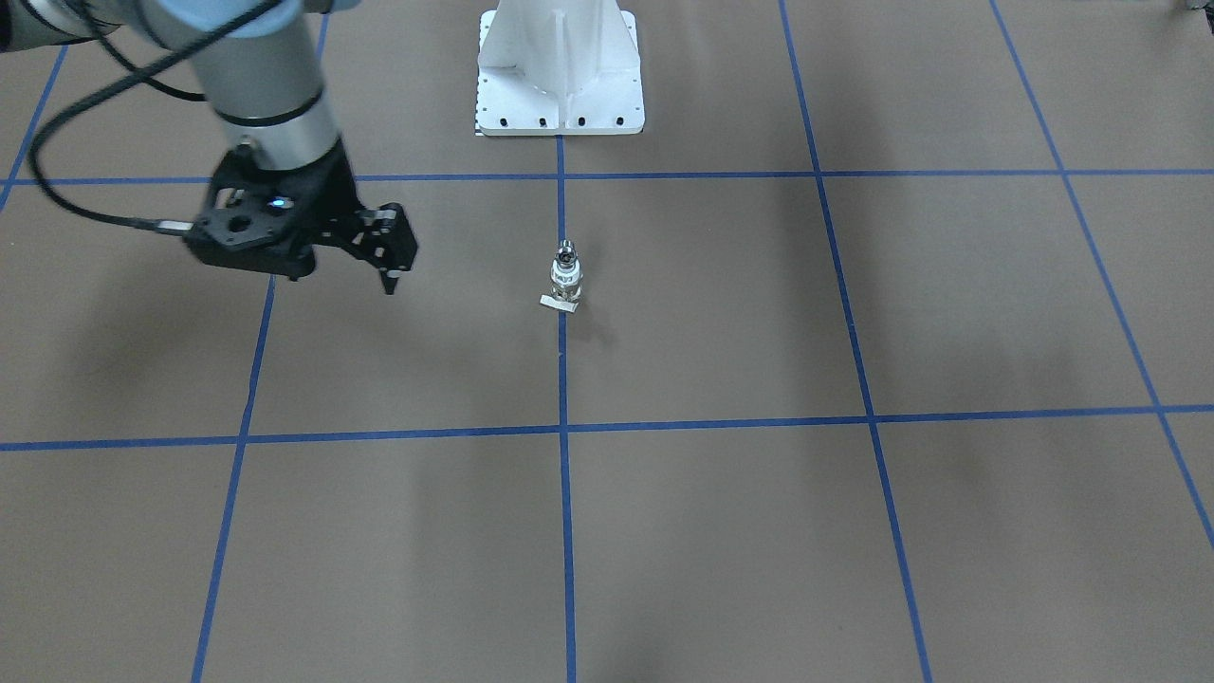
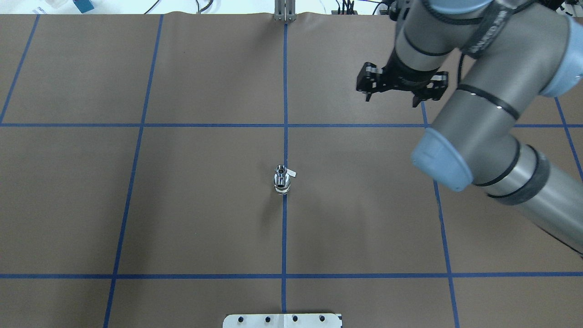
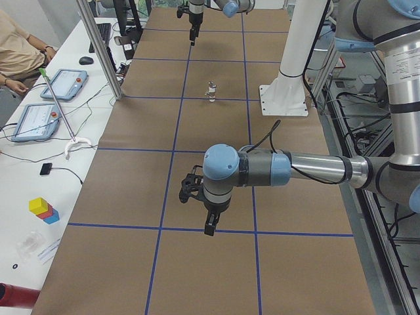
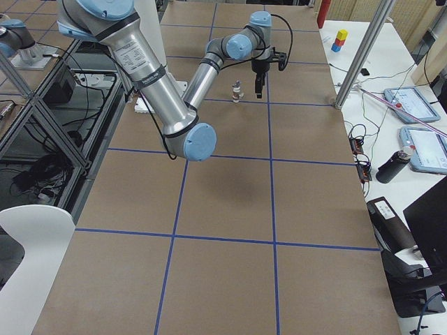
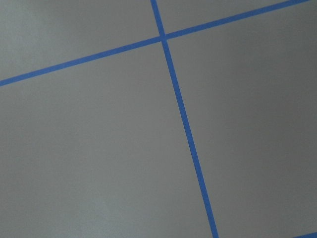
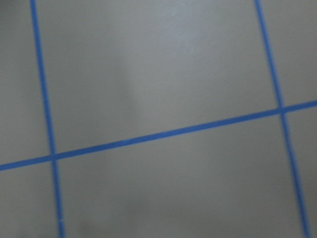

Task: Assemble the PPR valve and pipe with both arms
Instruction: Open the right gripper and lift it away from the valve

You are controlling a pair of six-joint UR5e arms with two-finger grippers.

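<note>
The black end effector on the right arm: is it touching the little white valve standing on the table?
Apart. The overhead view shows a wide stretch of table between the right end effector and the PPR valve.

This is a robotics lab. The worktop [image 3: 216, 262] is covered in brown sheet marked into squares with blue tape [image 1: 561, 474]. A white bolted pedestal [image 1: 560, 66] stands on it, and jointed arms [image 3: 308, 168] with light-blue caps reach over it. Aluminium frame posts [image 3: 98, 46] rise at its edge. On the white side bench [image 3: 26, 190] lie two touchscreen pendants [image 3: 63, 83] (cables trailing nearby) and coloured blocks [image 3: 41, 209]. A person [image 3: 20, 49] sits at its far end.
</note>
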